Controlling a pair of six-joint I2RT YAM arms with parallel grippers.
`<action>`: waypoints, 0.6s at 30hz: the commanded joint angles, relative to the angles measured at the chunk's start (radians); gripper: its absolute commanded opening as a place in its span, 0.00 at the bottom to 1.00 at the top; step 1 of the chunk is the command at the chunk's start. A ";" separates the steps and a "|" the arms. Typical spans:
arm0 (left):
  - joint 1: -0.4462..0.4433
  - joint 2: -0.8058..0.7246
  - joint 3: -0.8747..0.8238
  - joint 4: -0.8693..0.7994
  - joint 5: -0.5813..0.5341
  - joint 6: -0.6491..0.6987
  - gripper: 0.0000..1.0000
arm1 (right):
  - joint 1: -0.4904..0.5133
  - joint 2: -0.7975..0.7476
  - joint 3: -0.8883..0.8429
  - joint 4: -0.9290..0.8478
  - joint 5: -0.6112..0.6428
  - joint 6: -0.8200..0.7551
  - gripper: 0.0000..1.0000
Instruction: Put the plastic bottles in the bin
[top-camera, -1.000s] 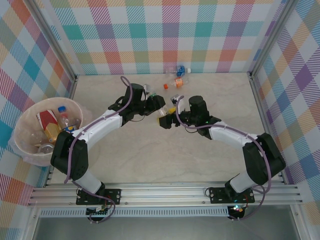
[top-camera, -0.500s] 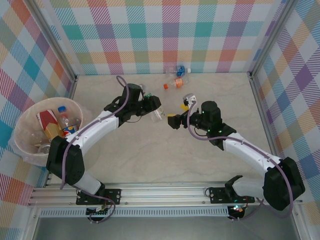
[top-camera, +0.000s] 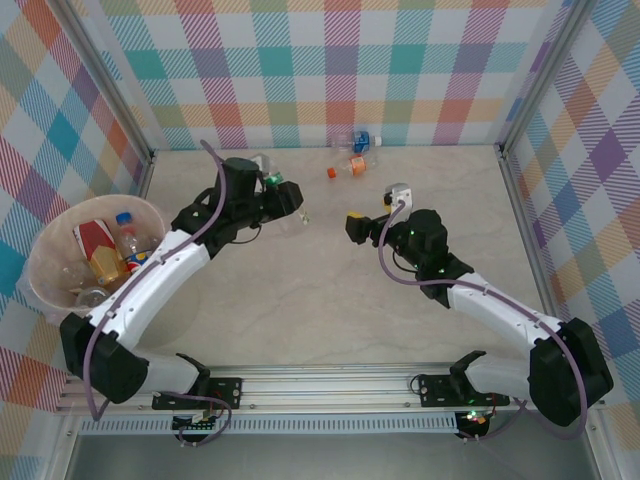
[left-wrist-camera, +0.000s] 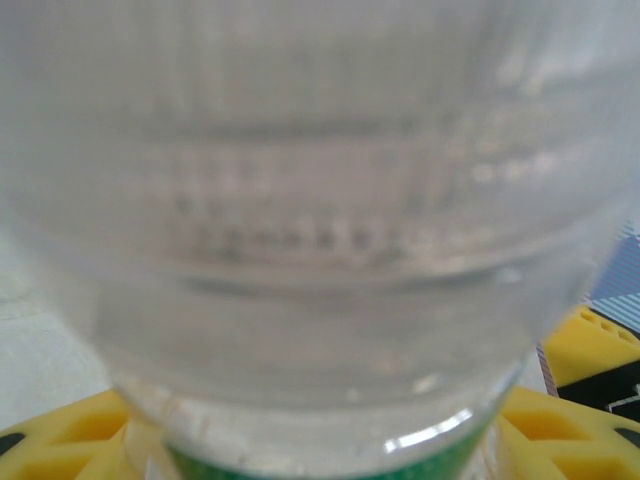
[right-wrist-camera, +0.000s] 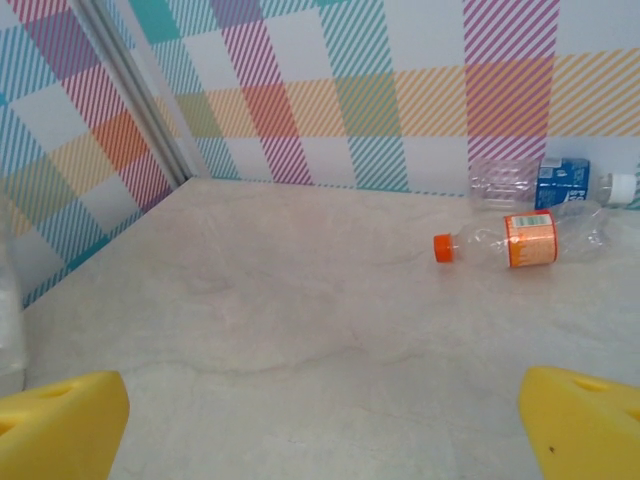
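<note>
1. The left gripper (top-camera: 288, 197) is clamped on a clear ribbed plastic bottle with a green band (left-wrist-camera: 320, 200). In the left wrist view its yellow fingers (left-wrist-camera: 70, 435) sit on either side of the green band, and the bottle body lies close against the lens. The grip runs across the bottle's width, which is judged suitable for carrying it clear of the pale marbled table (top-camera: 330, 300)
2. The held bottle is above the far-left part of the table, near the large round pale pink translucent bin (top-camera: 42, 243) but not over it. The bin stands at the table's left edge and already holds several bottles, so the carry is judged to run left and toward the arm bases
3. The right gripper (top-camera: 356, 226) is spread wide and empty. Its yellow fingertips (right-wrist-camera: 60, 415) frame bare table. It faces 2 bottles lying by the far wall: a clear orange-capped bottle with an orange label (right-wrist-camera: 515, 240) and a clear bottle with a blue label (right-wrist-camera: 548, 178). This pose is judged a lead-in to the next pick
</note>
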 joint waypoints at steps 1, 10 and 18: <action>0.010 -0.043 0.047 -0.063 -0.027 0.042 0.56 | 0.003 0.000 -0.004 0.074 0.068 0.032 1.00; 0.017 -0.092 0.183 -0.229 -0.115 0.118 0.56 | 0.004 0.022 0.040 0.039 0.049 0.022 1.00; 0.018 -0.167 0.277 -0.288 -0.183 0.188 0.56 | 0.003 0.019 0.056 0.025 0.032 -0.001 1.00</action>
